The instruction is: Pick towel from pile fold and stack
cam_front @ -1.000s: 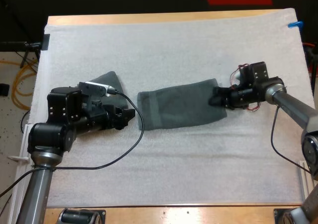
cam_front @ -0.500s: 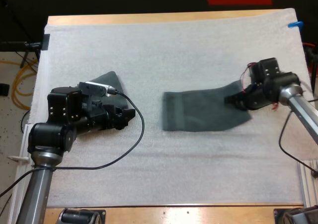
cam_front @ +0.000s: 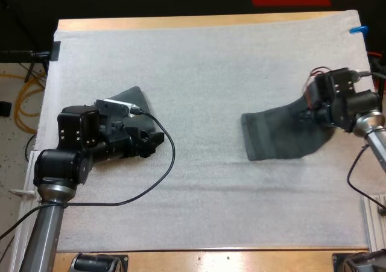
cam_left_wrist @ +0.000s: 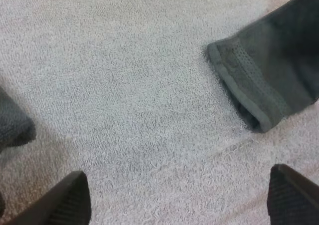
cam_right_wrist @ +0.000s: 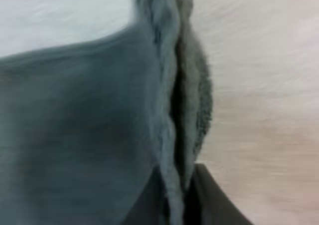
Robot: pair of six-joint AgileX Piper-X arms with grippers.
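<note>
Your right gripper is clamped on the right end of the flat towel, which lies on the white mat right of centre. Your left gripper stands wide apart over bare mat, beside the crumpled towel

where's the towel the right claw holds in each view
high view: the towel lies at the right of the white mat, the right claw shut on its right end
left wrist view: its hemmed end lies on the mat ahead of the open left claw
right wrist view: its bunched edge is pinched in the right claw
shared landmark: the white mat under it
</note>
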